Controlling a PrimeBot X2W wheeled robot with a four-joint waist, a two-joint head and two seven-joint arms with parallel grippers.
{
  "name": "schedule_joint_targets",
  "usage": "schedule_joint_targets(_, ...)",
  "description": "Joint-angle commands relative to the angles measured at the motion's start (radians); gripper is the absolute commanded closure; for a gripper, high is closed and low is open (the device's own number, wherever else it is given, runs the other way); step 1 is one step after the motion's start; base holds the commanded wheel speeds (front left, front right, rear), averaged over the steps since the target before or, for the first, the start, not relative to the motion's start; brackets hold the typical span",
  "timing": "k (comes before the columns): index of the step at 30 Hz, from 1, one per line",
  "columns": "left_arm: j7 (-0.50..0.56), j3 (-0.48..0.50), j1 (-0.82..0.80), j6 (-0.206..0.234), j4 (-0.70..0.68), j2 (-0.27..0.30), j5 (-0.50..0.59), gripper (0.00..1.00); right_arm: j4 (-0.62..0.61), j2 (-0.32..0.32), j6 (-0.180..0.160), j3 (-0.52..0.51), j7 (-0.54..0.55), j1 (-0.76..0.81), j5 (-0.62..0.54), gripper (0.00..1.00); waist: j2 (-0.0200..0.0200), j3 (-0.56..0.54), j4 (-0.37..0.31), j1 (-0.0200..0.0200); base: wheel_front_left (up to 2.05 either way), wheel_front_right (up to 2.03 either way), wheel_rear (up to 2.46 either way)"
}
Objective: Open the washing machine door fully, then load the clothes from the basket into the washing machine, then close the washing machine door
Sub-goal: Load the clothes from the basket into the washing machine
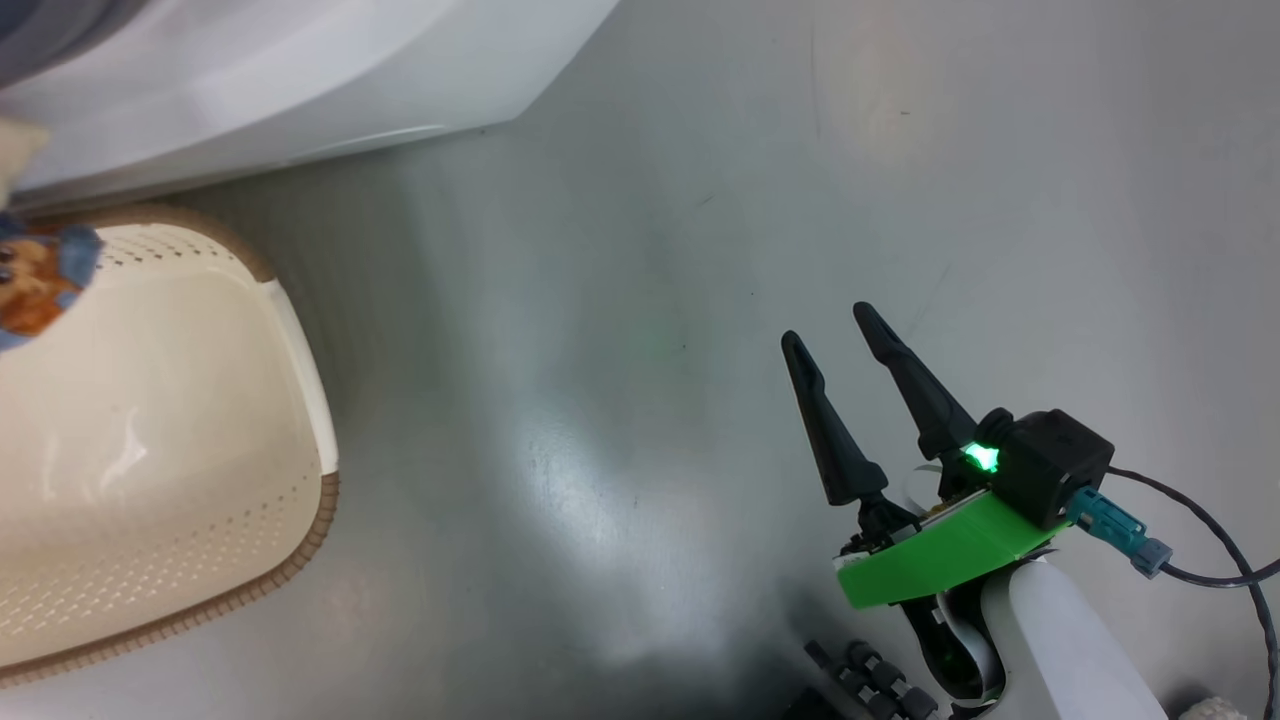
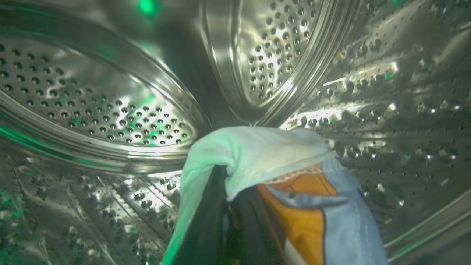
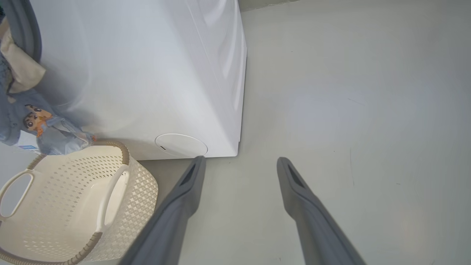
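**Drop the garment deep in the drum**

Grey glossy floor point(image 1: 650, 300) spreads before the machine point(image 3: 147, 73), but your work is inside it. Your left gripper point(image 2: 230, 191) is well within the steel drum point(image 2: 110, 110). Its fingers look close together, pinching a piece of the clothes point(image 2: 257, 154) that drapes over them and hides the tips. Let go low and toward the back wall, then draw straight out so no fabric trails with the fingers.

Mind the second piece point(image 3: 48, 129). It hangs out of the mouth below the grey ring point(image 3: 25, 29), down to the rim of the basket point(image 3: 136, 198). It would likely catch in the seal, so push it in before you close up. The basket looks empty where it shows.

Your right gripper point(image 1: 826, 325) hovers over the floor, fingers spread and holding nothing, well apart from the machine. Its cable point(image 1: 1220, 540) loops beside it.
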Motion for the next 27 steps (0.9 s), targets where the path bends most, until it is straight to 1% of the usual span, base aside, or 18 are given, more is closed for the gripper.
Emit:
schedule_joint_targets(1,-0.03,0.004,-0.038,0.007,-0.021,0.043,0.015,1.0,-0.017,0.001,0.001,0.026,-0.005,0.008,0.017,0.0,0.0,0.002,-0.004,0.0,0.0,0.0,0.0)
schedule_joint_targets(4,-0.069,-0.004,-0.051,0.01,-0.011,0.038,0.022,1.0,-0.012,0.001,0.001,0.029,-0.005,0.007,0.022,0.0,0.0,-0.002,-0.01,0.0,0.0,0.0,0.0)
schedule_joint_targets(9,-0.087,-0.009,-0.038,0.012,0.023,0.033,0.018,1.0,-0.008,0.001,0.001,0.03,-0.005,0.009,0.026,0.0,0.0,-0.012,-0.014,0.0,0.0,0.0,0.0)
schedule_joint_targets(10,-0.089,-0.01,-0.034,0.012,0.035,0.03,0.016,0.65,-0.006,0.001,0.001,0.03,-0.005,0.009,0.026,0.0,0.0,-0.014,-0.014,0.0,0.0,0.0,0.0)
schedule_joint_targets(11,-0.09,-0.01,-0.03,0.011,0.046,0.025,0.01,0.0,-0.005,0.001,0.001,0.029,-0.005,0.01,0.026,0.0,0.0,-0.016,-0.012,0.0,0.0,0.0,0.0)
schedule_joint_targets(21,-0.094,-0.004,0.007,0.021,0.133,-0.024,-0.032,0.0,0.006,0.001,0.001,0.012,-0.005,0.009,0.014,0.0,0.0,-0.062,0.021,0.0,0.0,0.0,0.0)
schedule_joint_targets(27,-0.102,-0.004,0.052,0.034,0.139,-0.057,-0.05,0.0,0.011,0.001,0.001,-0.008,-0.005,0.015,-0.001,0.0,0.0,-0.1,0.058,0.0,0.0,0.0,0.0)
